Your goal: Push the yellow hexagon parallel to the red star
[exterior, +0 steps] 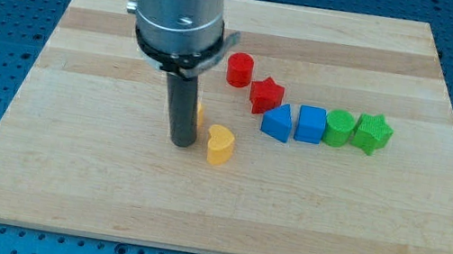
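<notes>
My tip (182, 142) rests on the board left of centre. A yellow block (200, 114), probably the yellow hexagon, is mostly hidden behind the rod; only a sliver shows at its right edge. A yellow heart (220, 144) lies just right of the tip, a small gap away. The red star (266, 94) lies up and to the right, next to a red cylinder (239, 70).
A row runs right of the red star: a blue block with a slanted top (277, 122), a blue cube (311, 124), a green block (339, 128) and a green star (372, 134). All sit on the wooden board (65, 165), which lies on a blue perforated table.
</notes>
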